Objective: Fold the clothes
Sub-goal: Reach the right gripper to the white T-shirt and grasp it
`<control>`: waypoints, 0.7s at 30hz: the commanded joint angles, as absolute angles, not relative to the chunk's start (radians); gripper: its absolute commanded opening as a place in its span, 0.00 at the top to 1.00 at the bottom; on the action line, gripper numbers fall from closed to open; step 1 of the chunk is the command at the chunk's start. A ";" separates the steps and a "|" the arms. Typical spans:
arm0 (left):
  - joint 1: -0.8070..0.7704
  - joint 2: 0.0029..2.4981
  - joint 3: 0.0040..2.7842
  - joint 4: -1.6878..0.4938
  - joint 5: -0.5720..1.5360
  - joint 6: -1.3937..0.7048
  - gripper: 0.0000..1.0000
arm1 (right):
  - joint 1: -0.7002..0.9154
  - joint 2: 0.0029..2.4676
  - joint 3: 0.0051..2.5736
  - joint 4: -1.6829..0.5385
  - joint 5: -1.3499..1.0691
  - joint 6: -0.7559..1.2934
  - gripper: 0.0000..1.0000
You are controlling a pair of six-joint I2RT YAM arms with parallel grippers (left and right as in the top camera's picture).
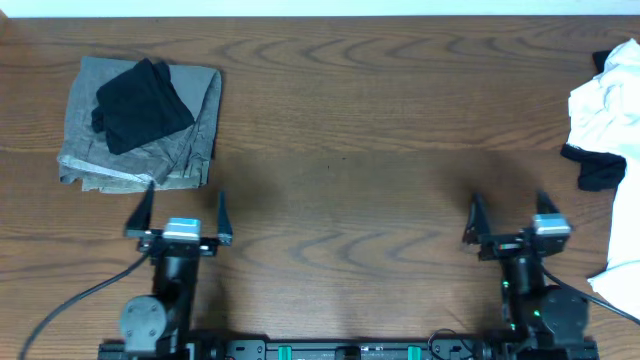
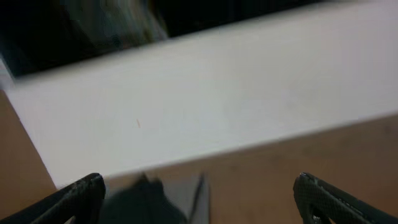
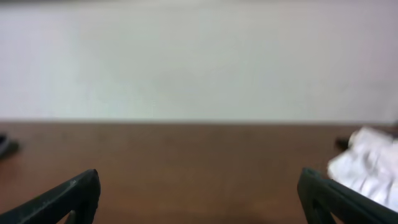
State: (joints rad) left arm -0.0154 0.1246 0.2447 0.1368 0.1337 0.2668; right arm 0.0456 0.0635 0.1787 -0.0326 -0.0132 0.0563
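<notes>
White cotton, crumpled in a heap: that was the T-shirt [image 1: 605, 100] to be folded. It lay at the right edge of the desk [image 1: 340, 120] and ran partly out of the overhead view. A small black piece [image 1: 600, 172] rested against its lower part; whether it belonged to the shirt could not be told. No print showed in any view. The right wrist view had the heap low at its right side, clear of the fingers.

The left fingers [image 1: 142, 215] and the right fingers [image 1: 473, 218] were both spread fully wide and held nothing. Each pair was near the front edge of the desk, pointing toward the far side, well apart from the other, with bare wood between. Both arms were on the move, with the middle left free as a working area.

Toward the far left corner a grey cloth [image 1: 195, 130] lay folded flat with a black garment [image 1: 140, 105] on top, just beyond the left fingers — judged finished items, set aside out of the way.

Assessment: the shirt was not yet spread out, so the task stood at its start. The next step would likely call for the right arm to reach the heap and draw it to the middle.
</notes>
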 commanded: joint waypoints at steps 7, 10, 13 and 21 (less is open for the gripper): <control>-0.019 0.574 0.739 0.105 0.292 0.270 0.02 | 0.053 0.387 0.479 0.071 0.057 0.047 0.01; -0.019 0.732 0.917 0.016 0.360 0.241 0.02 | 0.053 0.530 0.616 0.041 0.056 0.043 0.01; -0.019 0.879 1.097 -0.123 0.413 0.197 0.02 | 0.052 0.694 0.800 -0.063 0.056 0.042 0.02; -0.019 1.113 1.279 -0.354 0.446 0.140 0.02 | -0.039 1.159 1.393 -0.588 0.057 -0.043 0.01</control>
